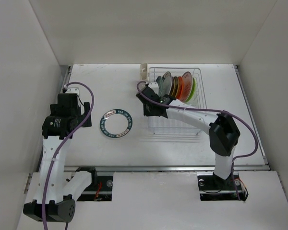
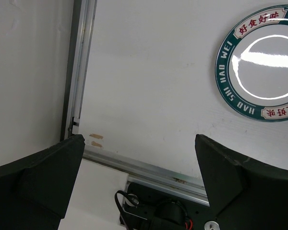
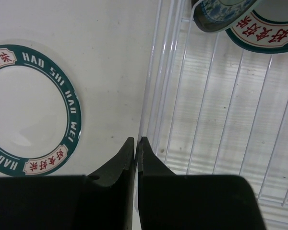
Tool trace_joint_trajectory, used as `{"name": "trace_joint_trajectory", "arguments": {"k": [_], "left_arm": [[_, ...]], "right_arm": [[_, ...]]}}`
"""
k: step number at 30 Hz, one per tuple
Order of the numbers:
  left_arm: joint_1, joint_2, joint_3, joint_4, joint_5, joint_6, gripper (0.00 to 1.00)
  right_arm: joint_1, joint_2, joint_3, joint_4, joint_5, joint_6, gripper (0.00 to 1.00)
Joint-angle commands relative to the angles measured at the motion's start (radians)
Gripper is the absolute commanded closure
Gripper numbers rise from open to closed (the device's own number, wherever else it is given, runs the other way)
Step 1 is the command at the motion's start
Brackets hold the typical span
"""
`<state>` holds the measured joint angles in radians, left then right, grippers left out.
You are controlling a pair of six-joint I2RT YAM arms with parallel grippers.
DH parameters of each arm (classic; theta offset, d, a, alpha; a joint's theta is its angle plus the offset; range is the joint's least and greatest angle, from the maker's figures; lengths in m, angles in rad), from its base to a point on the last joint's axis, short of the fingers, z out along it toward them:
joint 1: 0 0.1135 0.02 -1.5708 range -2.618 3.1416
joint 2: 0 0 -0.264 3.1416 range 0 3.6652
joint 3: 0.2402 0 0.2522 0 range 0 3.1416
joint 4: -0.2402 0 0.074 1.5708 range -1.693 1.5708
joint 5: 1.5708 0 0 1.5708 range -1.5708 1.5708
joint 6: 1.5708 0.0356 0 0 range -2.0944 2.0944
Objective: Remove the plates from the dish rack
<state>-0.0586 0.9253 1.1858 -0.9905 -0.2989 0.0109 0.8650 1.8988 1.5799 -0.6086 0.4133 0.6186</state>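
A teal-rimmed plate [image 1: 116, 123] lies flat on the table left of the dish rack [image 1: 175, 125]; it also shows in the left wrist view [image 2: 264, 62] and the right wrist view [image 3: 24, 105]. Several plates [image 1: 180, 86] stand upright at the far end of the rack, grey, orange, brown and lime green. My right gripper [image 1: 151, 108] is at the rack's left wall, its fingers pressed together on the wire rim [image 3: 151, 110]. My left gripper [image 1: 86, 114] is open and empty, left of the flat plate, its fingers [image 2: 48, 172] wide apart.
A small white cup holder [image 1: 144, 72] is fixed to the rack's far left corner. White walls enclose the table on the left, back and right. A metal rail [image 1: 168, 167] runs along the near edge. The rack's near half [image 3: 221, 120] holds no plates.
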Motion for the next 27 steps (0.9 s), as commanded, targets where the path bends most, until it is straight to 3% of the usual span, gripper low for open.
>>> {"name": "trace_joint_trajectory", "arguments": {"k": [1,4,6,7,10,15,19,23,25,27], "left_arm": [[0.003,-0.016,-0.006,0.012,-0.002,0.008,0.00],[0.003,-0.016,-0.006,0.012,-0.002,0.008,0.00],[0.003,-0.016,-0.006,0.012,-0.002,0.008,0.00],[0.003,-0.016,-0.006,0.012,-0.002,0.008,0.00],[0.003,-0.016,-0.006,0.012,-0.002,0.008,0.00],[0.003,-0.016,-0.006,0.012,-0.002,0.008,0.00],[0.003,-0.016,-0.006,0.012,-0.002,0.008,0.00],[0.003,-0.016,-0.006,0.012,0.007,0.017,0.00],[0.003,-0.016,-0.006,0.012,0.007,0.026,0.00],[0.003,-0.016,-0.006,0.012,0.007,0.026,0.00]], "right_arm": [[-0.009,-0.030,-0.038,-0.091,0.047,-0.094,1.00],[-0.009,-0.040,-0.038,-0.091,0.029,-0.094,0.97],[-0.009,-0.049,-0.025,-0.100,0.028,-0.094,0.67],[-0.009,-0.082,-0.024,-0.100,0.039,-0.094,0.32],[-0.009,-0.168,0.026,-0.121,0.094,-0.094,0.09],[-0.070,-0.323,0.098,-0.120,0.193,-0.115,0.07],[-0.310,-0.389,0.097,-0.080,0.072,-0.126,0.07],[-0.501,-0.354,0.097,-0.080,-0.100,-0.126,0.08],[-0.562,-0.317,0.115,-0.059,-0.146,-0.126,0.12],[-0.639,-0.294,0.115,-0.040,-0.203,-0.126,0.24]]}}
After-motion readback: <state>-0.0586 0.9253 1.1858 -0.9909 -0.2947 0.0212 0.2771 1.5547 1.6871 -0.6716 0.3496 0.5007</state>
